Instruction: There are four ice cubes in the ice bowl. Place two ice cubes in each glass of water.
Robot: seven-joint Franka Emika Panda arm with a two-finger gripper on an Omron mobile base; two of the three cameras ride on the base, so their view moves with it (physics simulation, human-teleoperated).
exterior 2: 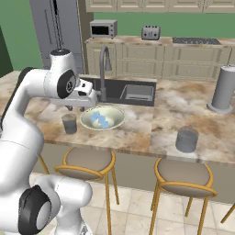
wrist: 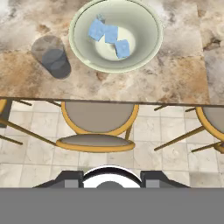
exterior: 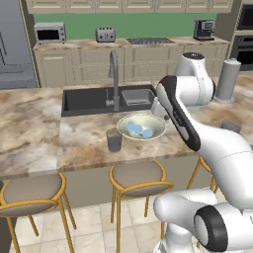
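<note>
The ice bowl is a wide pale cream-green bowl on the marble island, also seen in the base views. Several light-blue ice cubes lie in its middle. One glass of water stands just left of the bowl. The other glass stands far to the right, partly behind my arm in the left base view. My gripper hovers above the near edge of the counter in front of the bowl, fingers apart with nothing between them.
A dark sink with a tall faucet lies behind the bowl. A tall grey cylinder stands at the back right. Stools with yellow frames line the near edge of the island.
</note>
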